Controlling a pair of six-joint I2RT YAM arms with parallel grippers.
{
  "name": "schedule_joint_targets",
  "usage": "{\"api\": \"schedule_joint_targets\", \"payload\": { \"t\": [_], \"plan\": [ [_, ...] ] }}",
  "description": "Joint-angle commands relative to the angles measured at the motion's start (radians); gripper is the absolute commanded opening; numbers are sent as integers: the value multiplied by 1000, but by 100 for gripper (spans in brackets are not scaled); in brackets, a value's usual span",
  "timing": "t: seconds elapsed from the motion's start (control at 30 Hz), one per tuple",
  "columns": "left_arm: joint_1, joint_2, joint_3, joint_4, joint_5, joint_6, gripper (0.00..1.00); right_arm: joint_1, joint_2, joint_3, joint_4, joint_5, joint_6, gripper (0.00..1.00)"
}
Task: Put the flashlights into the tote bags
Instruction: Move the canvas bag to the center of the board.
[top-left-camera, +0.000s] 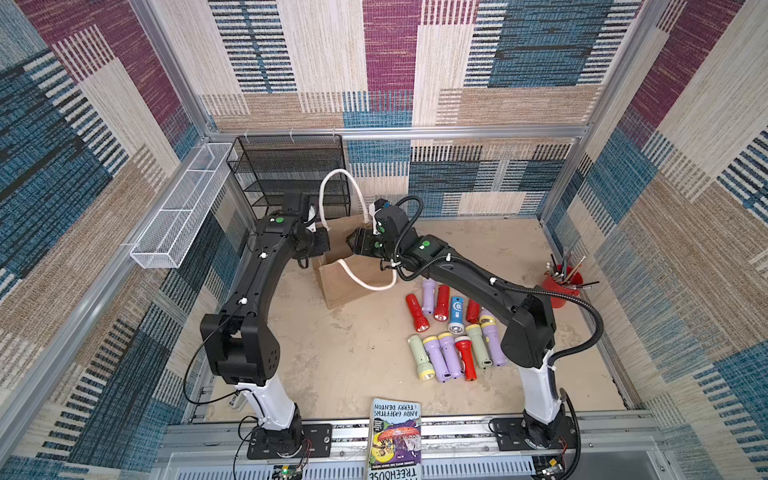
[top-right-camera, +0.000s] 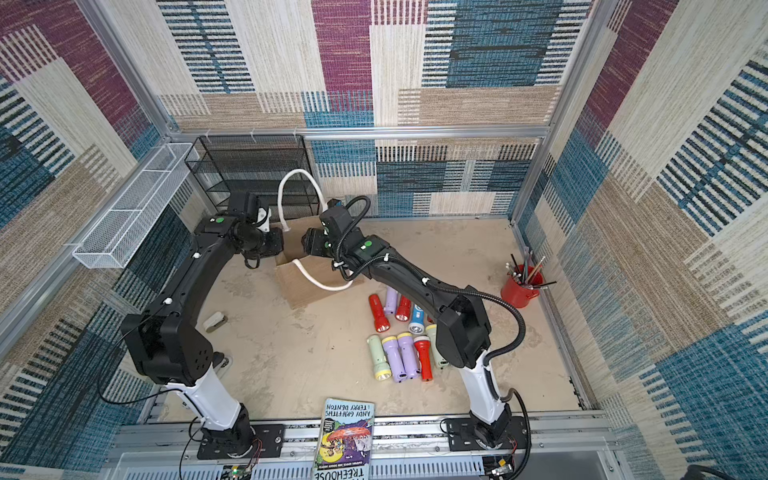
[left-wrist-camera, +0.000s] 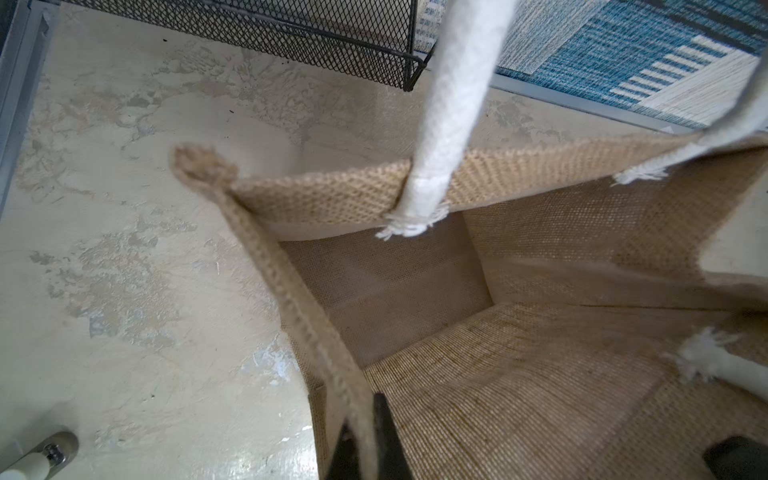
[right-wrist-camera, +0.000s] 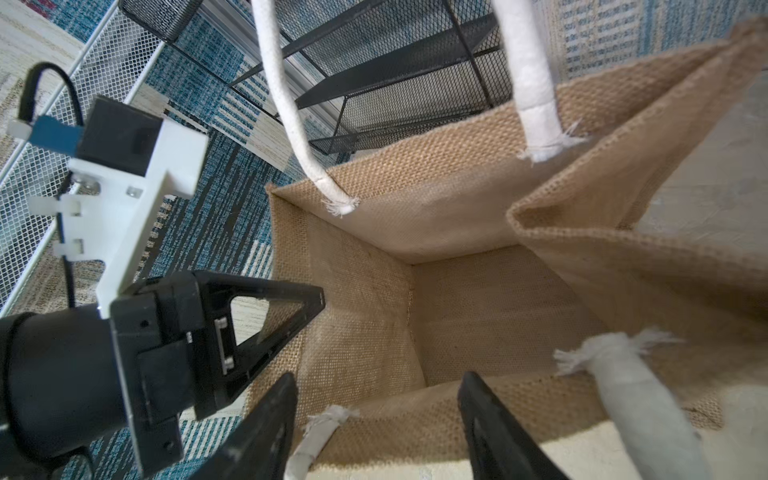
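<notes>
In both top views the flashlights (top-left-camera: 453, 328) lie flat on the bench (top-left-camera: 353, 365) in two rows just right of the tote bag (top-left-camera: 343, 293). Their long axes run far-to-near with some lens ends toward the near edge and others toward the far side, and some lie partly under the right arm (top-left-camera: 469, 278). The tote bag stands upright, mouth up, in front of the black wire-mesh rack (top-left-camera: 291, 174); one rope handle (top-left-camera: 339, 171) arches upward and the other droops over its near face. The left end effector (top-left-camera: 325, 248) sits at the bag's left rim and the right end effector (top-left-camera: 351, 243) over its mouth. A red pot (top-left-camera: 557, 291) of pens stands far right, a book (top-left-camera: 395, 436) lies at the near edge, and a white wire basket (top-left-camera: 178, 212) hangs on the left wall; patchwork woven panels (top-left-camera: 390, 62) enclose the cell. In the left wrist view the left end effector (left-wrist-camera: 361, 419) is pressed together on the bag's hemmed side rim, with burlap pinched between its fingers (left-wrist-camera: 388, 444). In the right wrist view the right end effector (right-wrist-camera: 379, 376) is spread wide above the bag's near rim, gripping nothing.
</notes>
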Motion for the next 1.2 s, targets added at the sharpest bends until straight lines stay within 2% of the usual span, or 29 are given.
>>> {"api": "schedule_joint_targets", "payload": {
  "t": [0.0, 0.3, 0.53, 0.63, 0.8, 0.93, 1.0, 1.1, 1.17],
  "plan": [
    [0, -21, -24, -7, 17, -58, 0, 2, -27, -1, -17, -22, -18, 67],
    [-13, -158, -205, 93, -33, -182, 0, 10, -127, -103, -5, -64, 63, 68],
    [-54, -232, -282, 132, -107, -274, 0, 14, -185, -226, 26, -168, 204, 62],
    [-77, -259, -302, 142, -121, -290, 0, 21, -205, -269, 44, -133, 235, 62],
    [-115, -304, -346, 141, -150, -304, 0, 21, -173, -256, 74, -101, 249, 62],
    [-135, -348, -393, 141, -171, -326, 0, 20, -101, -202, 5, -126, 232, 62],
    [-142, -378, -416, 141, -170, -335, 0, 21, -85, -205, -8, -137, 223, 55],
    [-150, -437, -452, 141, -165, -344, 0, 21, -66, -199, -20, -148, 191, 32],
    [-152, -471, -475, 141, -153, -345, 0, 20, -64, -193, -33, -139, 166, 20]
  ]
}}
